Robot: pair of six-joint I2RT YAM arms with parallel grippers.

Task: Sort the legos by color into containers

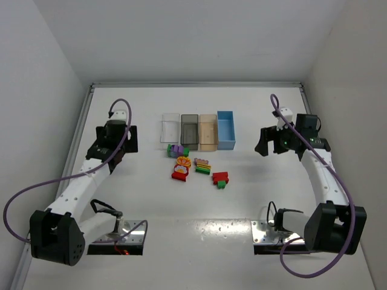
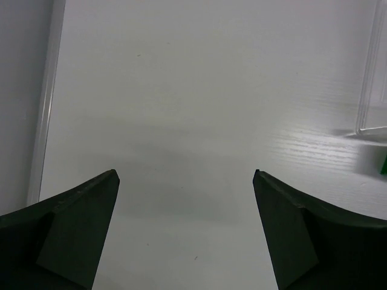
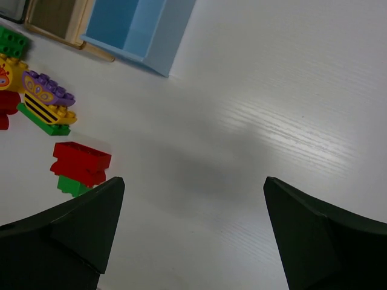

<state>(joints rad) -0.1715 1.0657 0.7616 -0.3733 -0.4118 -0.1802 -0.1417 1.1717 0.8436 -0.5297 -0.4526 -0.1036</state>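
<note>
Four containers stand side by side at mid-table: clear (image 1: 170, 128), smoky grey (image 1: 189, 130), tan (image 1: 207, 132) and light blue (image 1: 226, 129). The legos lie loose just in front of them: a purple and green cluster (image 1: 176, 150), a yellow and red one (image 1: 181, 168), a purple-yellow-green stack (image 1: 202, 166) and a red and green pair (image 1: 221, 179). My left gripper (image 1: 118, 140) hangs open to the left of the row, over bare table (image 2: 186, 175). To the right of the row my right gripper (image 1: 275, 140) is open, empty (image 3: 193, 181), over bare table.
In the right wrist view the light blue bin (image 3: 136, 27) and tan bin (image 3: 57, 18) sit at the upper left. The clear bin's wall (image 2: 372, 72) and a scrap of green lego (image 2: 383, 164) show at the left wrist view's right edge. White walls enclose the table.
</note>
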